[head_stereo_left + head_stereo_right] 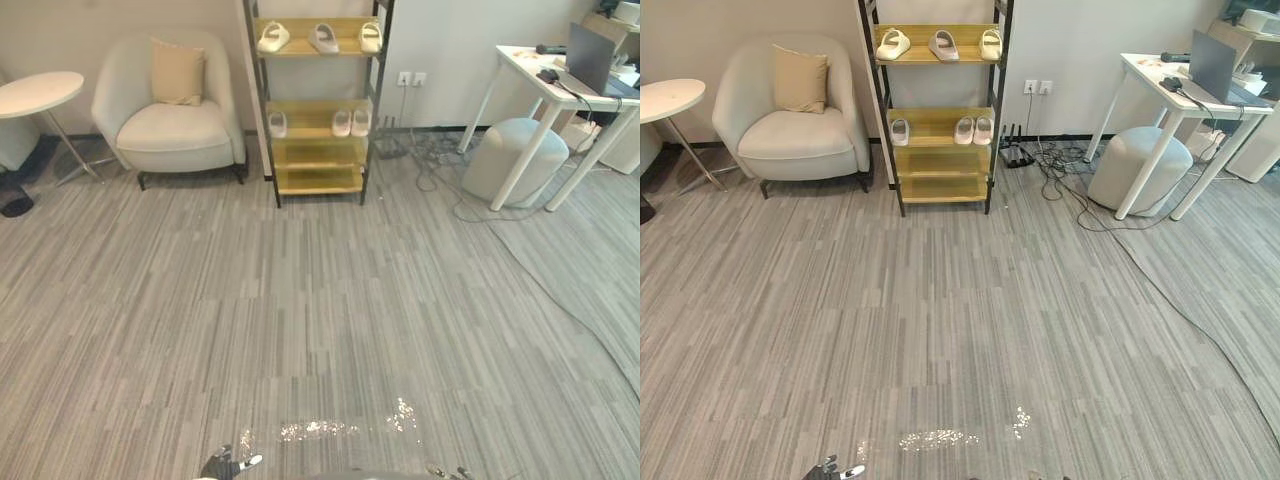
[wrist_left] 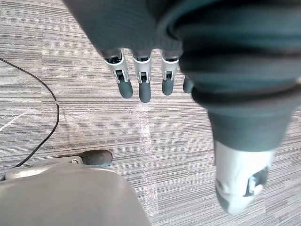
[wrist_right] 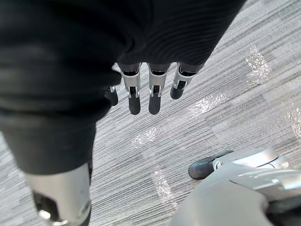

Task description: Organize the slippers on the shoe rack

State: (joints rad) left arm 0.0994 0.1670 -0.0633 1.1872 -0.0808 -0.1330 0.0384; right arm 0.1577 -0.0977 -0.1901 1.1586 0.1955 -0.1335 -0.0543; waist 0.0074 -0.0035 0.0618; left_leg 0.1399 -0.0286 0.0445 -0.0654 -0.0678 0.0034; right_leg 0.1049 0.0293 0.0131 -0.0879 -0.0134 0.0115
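1. Well, my left hand (image 2: 144, 87) hangs over the carpet with its fingers straight and loose, holding nothing.
2. Far across the floor, just right of the armchair (image 1: 170, 110), the shoe rack (image 1: 318, 153) stands against the wall, well out of my reach.
3. Its top shelf carries three pale slippers spaced apart: the left slipper (image 1: 273, 37), the middle slipper (image 1: 323, 38) and the right slipper (image 1: 371, 36).
4. One shelf down, a lone slipper (image 1: 277, 124) sits at the left end, well apart from a pair of slippers (image 1: 351, 122) lying side by side at the right.
5. My right hand (image 3: 154, 96) hangs the same way, fingers straight and empty.
6. I judge these slippers light and soft, probably foam that flexes under a squeeze, and not fragile. I would curl my fingers under the wide strap with the thumb on top, or pinch the sole at the heel, and grip gently so the slipper doesn't fold or slide off the smooth shelf.
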